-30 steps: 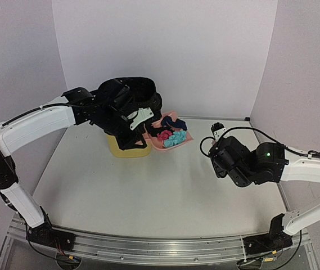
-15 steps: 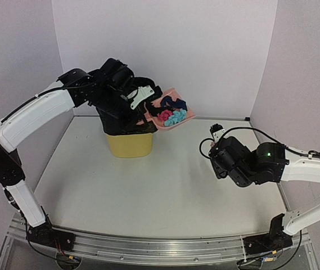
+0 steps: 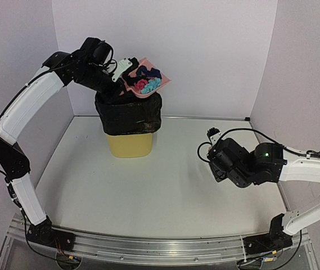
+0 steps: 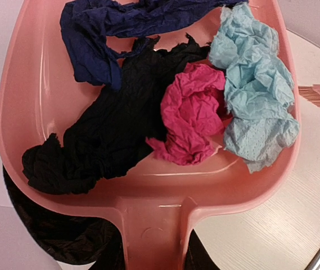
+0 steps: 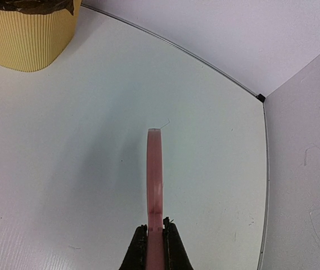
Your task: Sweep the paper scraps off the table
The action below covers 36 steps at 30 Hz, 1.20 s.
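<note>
Left fingers [image 3: 125, 68] clamp the dustpan [image 4: 13, 112] of scraps [image 4: 196, 121] over the bin [image 3: 129, 143] near the desk's [image 3: 165, 191] far edge, best tipped slowly; right fingers [image 5: 140, 247] pinch the brush [image 5: 154, 185].

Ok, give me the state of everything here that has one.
dustpan: held aloft over the bin, loaded
paper scraps: heaped in the dustpan, not yet dumped
bin: upright, open, black liner
left pincer: shut on the dustpan handle
right pincer: shut on the brush
brush: gripped, seen edge-on
</note>
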Available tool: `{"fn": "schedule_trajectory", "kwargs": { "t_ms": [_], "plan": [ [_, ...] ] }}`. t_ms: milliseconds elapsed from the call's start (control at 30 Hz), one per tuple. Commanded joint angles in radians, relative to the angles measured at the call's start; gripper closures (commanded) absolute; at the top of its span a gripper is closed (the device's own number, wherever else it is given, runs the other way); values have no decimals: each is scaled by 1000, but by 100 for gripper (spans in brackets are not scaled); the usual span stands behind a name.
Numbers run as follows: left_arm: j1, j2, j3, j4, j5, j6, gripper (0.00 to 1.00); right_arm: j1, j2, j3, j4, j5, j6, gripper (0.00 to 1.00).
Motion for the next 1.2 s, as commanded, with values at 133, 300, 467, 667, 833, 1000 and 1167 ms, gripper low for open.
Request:
{"fn": "schedule_trajectory", "kwargs": {
  "t_ms": [133,300,467,667,833,1000,1167],
  "plan": [
    [74,-60,21,23,-171,36,100,0,27,49,-20,-28,-3,100],
    [137,-68,13,51,-186,44,100,0,33,59,-35,-44,7,100],
    [164,-27,-10,76,-343,46,100,1,38,61,-51,-68,22,100],
    [164,-140,-236,325,-431,207,100,0,60,74,-67,-74,31,100],
    [164,-163,-298,396,-489,327,100,1,79,90,-79,-78,40,100],
    [164,-162,-344,488,-542,448,100,0,93,102,-93,-85,55,100],
    [162,-155,-413,633,-648,598,100,1,101,110,-108,-85,66,100]
  ]
}}
